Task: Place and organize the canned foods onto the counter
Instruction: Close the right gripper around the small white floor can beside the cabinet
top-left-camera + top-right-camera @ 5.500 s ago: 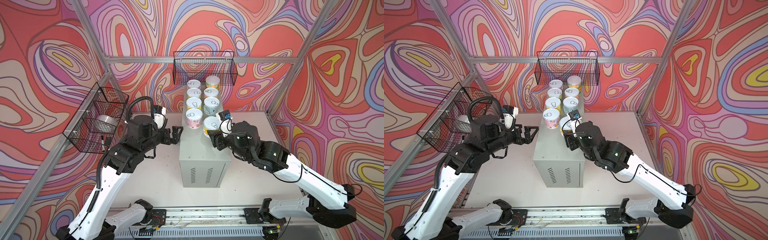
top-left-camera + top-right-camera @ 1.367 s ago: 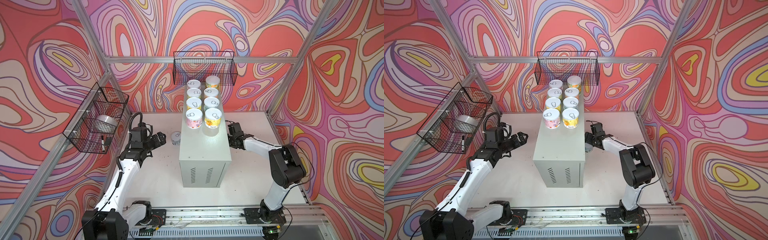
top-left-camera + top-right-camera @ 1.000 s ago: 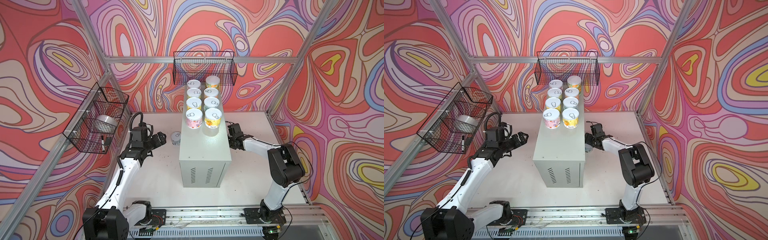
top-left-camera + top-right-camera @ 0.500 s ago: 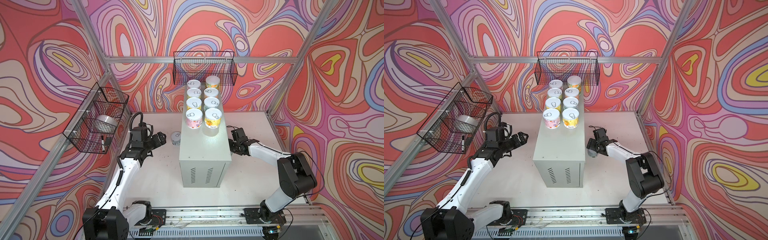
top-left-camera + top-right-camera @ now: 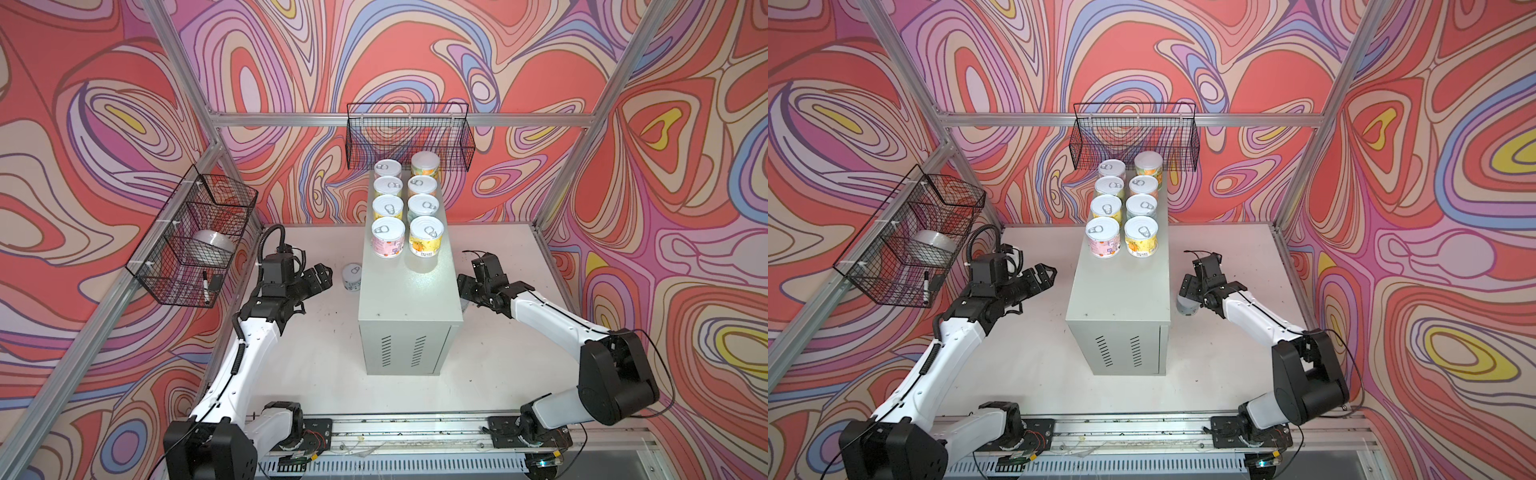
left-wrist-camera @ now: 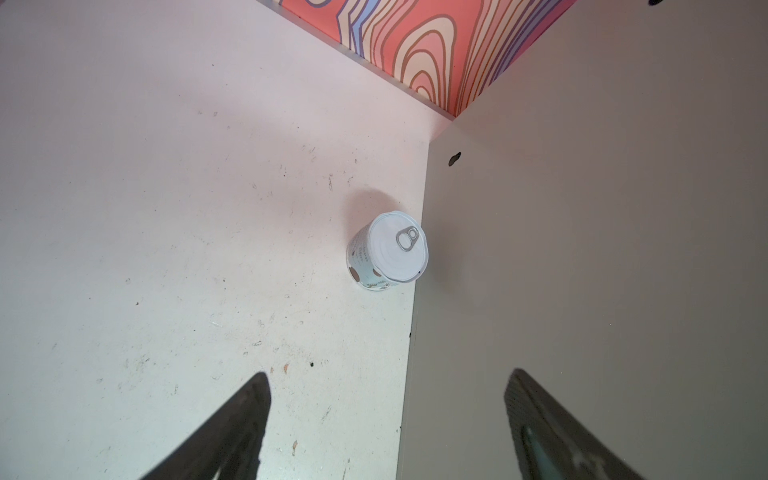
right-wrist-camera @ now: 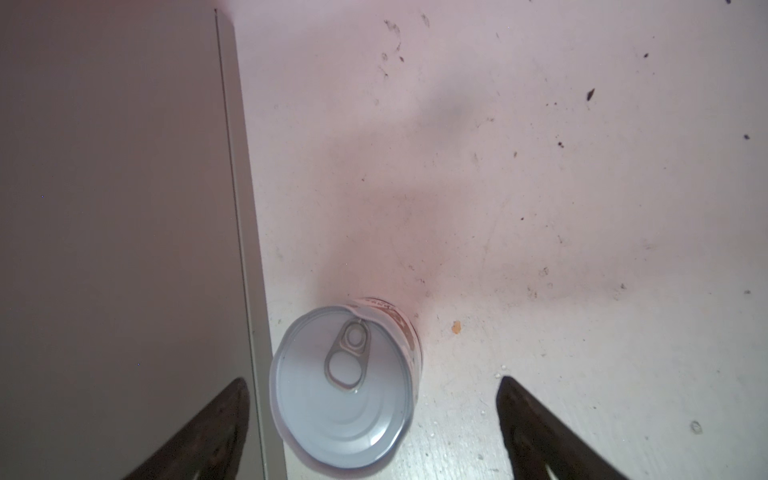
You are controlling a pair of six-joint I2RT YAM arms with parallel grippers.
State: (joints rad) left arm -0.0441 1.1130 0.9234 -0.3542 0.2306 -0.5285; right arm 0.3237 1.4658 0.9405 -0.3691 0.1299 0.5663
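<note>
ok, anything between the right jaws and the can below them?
Nothing visible. Right gripper sits over the can, jaws open; the counter wall is close beside the can, so that side looks tight.

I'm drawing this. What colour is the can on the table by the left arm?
The can is pale blue with brown spots; left wrist view.

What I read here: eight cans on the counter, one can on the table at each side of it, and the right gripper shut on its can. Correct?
No: the right gripper is open. The right wrist view shows its fingers clear of the can on both sides. The rest stands.
</note>
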